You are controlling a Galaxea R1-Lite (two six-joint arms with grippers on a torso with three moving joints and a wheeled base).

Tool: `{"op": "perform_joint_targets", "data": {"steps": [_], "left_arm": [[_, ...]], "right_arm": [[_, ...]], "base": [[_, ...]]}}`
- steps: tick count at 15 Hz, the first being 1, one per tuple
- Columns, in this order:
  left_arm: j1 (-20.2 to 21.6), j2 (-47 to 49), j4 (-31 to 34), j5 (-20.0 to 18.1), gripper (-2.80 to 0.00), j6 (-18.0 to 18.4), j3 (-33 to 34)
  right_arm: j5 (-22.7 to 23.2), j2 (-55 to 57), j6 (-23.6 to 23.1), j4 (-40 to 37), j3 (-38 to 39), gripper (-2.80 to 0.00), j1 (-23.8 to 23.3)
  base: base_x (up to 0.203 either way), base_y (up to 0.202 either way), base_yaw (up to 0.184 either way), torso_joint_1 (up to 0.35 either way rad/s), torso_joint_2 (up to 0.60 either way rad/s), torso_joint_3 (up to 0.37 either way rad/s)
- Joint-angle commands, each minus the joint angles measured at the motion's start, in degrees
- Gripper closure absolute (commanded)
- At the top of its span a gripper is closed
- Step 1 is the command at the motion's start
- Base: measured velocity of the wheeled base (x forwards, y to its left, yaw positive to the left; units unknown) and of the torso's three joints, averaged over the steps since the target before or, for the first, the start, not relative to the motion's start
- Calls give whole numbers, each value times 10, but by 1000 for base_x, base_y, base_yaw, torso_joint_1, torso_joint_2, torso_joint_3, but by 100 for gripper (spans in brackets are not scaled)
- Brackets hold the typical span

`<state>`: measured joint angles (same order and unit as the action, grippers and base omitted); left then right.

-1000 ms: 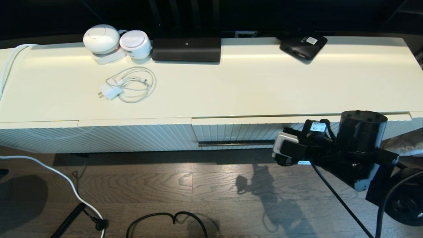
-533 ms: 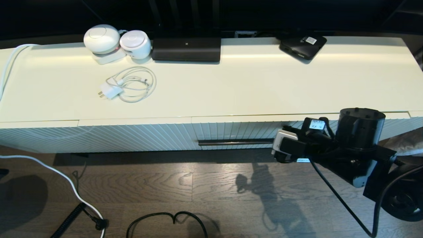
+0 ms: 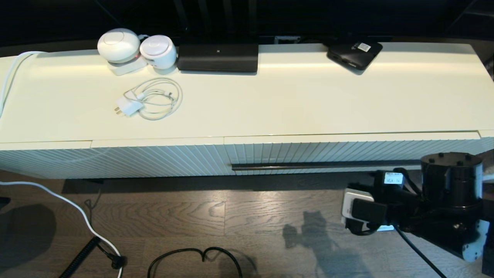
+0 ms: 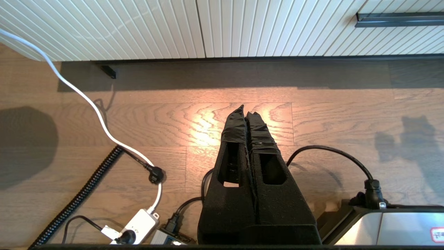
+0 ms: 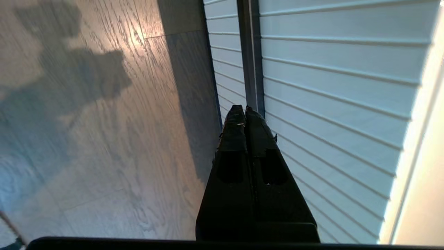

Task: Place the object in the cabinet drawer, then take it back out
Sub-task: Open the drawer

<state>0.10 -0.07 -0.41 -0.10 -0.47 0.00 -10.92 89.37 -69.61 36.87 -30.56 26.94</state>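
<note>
The cream ribbed cabinet drawer (image 3: 347,152) is shut, its long dark bar handle (image 3: 324,165) bare along its full length. The black umbrella is out of view everywhere. My right arm (image 3: 424,208) hangs low at the right, in front of the drawer and off its front. In the right wrist view my right gripper (image 5: 244,109) is shut on nothing, pointing along the drawer front (image 5: 329,86) towards the handle (image 5: 250,52). My left gripper (image 4: 245,109) is shut and empty over the wooden floor, with the drawer front (image 4: 277,31) and handle (image 4: 399,19) beyond it.
On the cabinet top (image 3: 289,104) lie a white charger with coiled cable (image 3: 148,100), two white round devices (image 3: 135,48), a long black device (image 3: 218,57) and a flat black box (image 3: 354,54). Cables (image 3: 189,256) and a white cord (image 3: 77,210) trail over the floor.
The drawer front, slightly out a second ago, went flush. My right arm then drew back from the handle, down and to the right, uncovering the whole bar.
</note>
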Motion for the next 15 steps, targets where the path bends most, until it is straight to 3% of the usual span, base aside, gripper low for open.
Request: {"op": "perform_joint_targets", "data": {"steps": [1, 7, 9, 15], "left_arm": [[0, -1, 0, 0, 0, -1, 0], [0, -1, 0, 0, 0, -1, 0], [0, -1, 0, 0, 0, 0, 0], [0, -1, 0, 0, 0, -1, 0]], "right_arm": [[-3, -63, 22, -6, 28, 0, 19], [-16, -223, 78, -133, 90, 0, 40], [-18, -238, 141, -147, 82, 0, 41], [-29, -225, 142, -147, 116, 0, 64]], "base": [[0, 0, 0, 0, 0, 0], [0, 0, 0, 0, 0, 0], [0, 0, 0, 0, 0, 0], [0, 0, 0, 0, 0, 0]]}}
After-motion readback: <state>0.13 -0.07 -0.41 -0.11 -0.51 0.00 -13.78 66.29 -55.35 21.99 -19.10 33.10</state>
